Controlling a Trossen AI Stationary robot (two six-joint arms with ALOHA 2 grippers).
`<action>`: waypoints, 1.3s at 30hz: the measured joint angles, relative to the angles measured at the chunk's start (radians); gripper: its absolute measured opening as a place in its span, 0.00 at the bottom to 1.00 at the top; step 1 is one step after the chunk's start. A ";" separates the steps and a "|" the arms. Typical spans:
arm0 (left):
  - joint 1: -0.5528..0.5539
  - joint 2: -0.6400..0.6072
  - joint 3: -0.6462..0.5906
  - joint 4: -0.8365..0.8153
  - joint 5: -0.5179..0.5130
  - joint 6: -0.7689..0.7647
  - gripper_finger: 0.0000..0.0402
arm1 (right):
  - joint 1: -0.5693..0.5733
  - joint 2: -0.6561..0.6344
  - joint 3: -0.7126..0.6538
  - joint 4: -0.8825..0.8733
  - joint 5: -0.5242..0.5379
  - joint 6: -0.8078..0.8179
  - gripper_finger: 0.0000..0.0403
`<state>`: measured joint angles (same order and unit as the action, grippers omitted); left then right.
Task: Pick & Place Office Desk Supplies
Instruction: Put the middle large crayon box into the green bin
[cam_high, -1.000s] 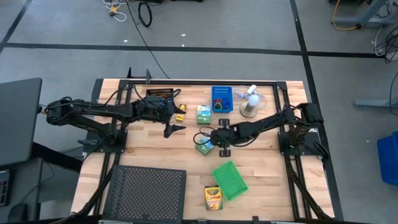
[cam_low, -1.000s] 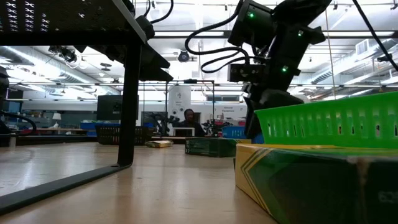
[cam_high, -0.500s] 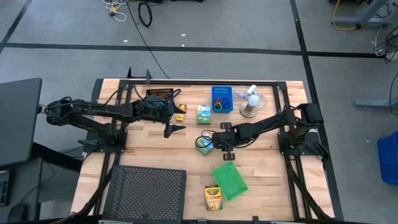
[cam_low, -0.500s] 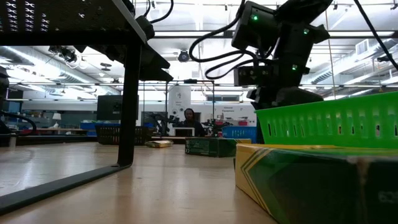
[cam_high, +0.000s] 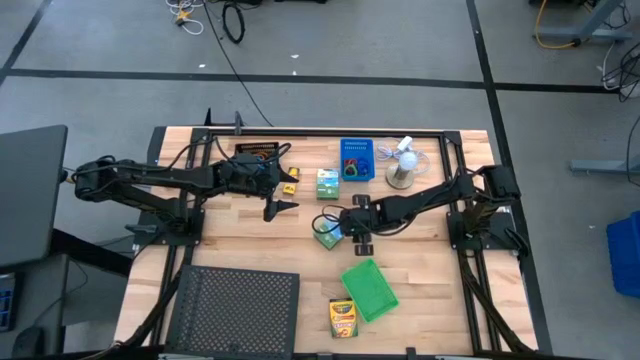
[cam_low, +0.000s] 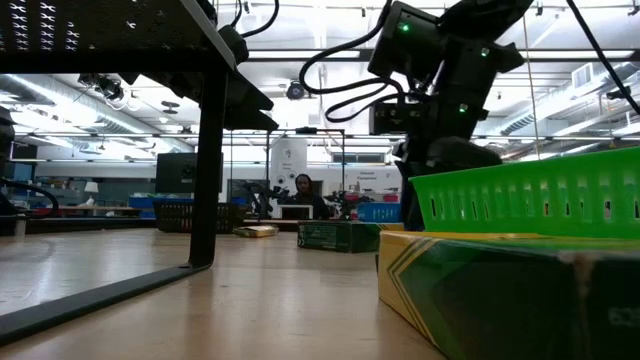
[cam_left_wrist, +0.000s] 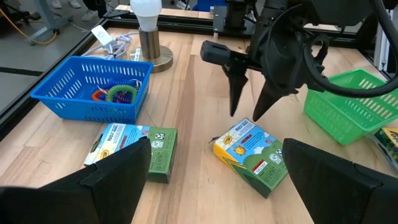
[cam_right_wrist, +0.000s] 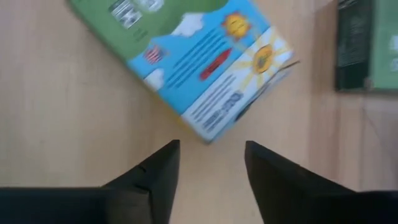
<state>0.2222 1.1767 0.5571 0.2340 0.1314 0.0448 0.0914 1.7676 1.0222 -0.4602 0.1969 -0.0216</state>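
A green-white box (cam_left_wrist: 250, 155) with a blue sun picture lies flat on the table's middle, also seen in the right wrist view (cam_right_wrist: 193, 59). My right gripper (cam_left_wrist: 247, 115) stands open just above the box's far end, fingers pointing steeply down; the box's corner (cam_right_wrist: 205, 138) sits ahead of the fingertips, untouched. A second green-white box (cam_left_wrist: 134, 149) lies beside the blue bin (cam_left_wrist: 93, 87), which holds coloured rubber-band loops (cam_left_wrist: 121, 94). My left gripper (cam_high: 285, 190) waits open at the far left.
A green bin (cam_high: 368, 290) and a yellow crayon box (cam_high: 343, 318) lie near the front edge. A black mesh tray (cam_high: 235, 310) fills the front left. A white lamp (cam_high: 402, 165) stands right of the blue bin. A small yellow item (cam_high: 290, 188) lies by my left gripper.
My right wrist has rocked a little above the green-white box, toward the table's front. The box lies where it was.
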 joint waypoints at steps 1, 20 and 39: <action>0.000 0.000 0.000 0.000 0.000 0.000 0.92 | 0.000 0.000 0.000 0.010 0.012 0.000 0.50; 0.000 0.000 0.000 0.000 0.000 0.000 0.92 | 0.014 0.000 0.000 0.070 0.034 -0.046 0.39; 0.000 0.000 0.000 -0.009 0.001 -0.005 0.92 | -0.010 -0.002 0.000 0.103 0.030 0.007 0.35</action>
<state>0.2222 1.1767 0.5575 0.2254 0.1320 0.0396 0.0817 1.7653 1.0218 -0.3569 0.2268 -0.0143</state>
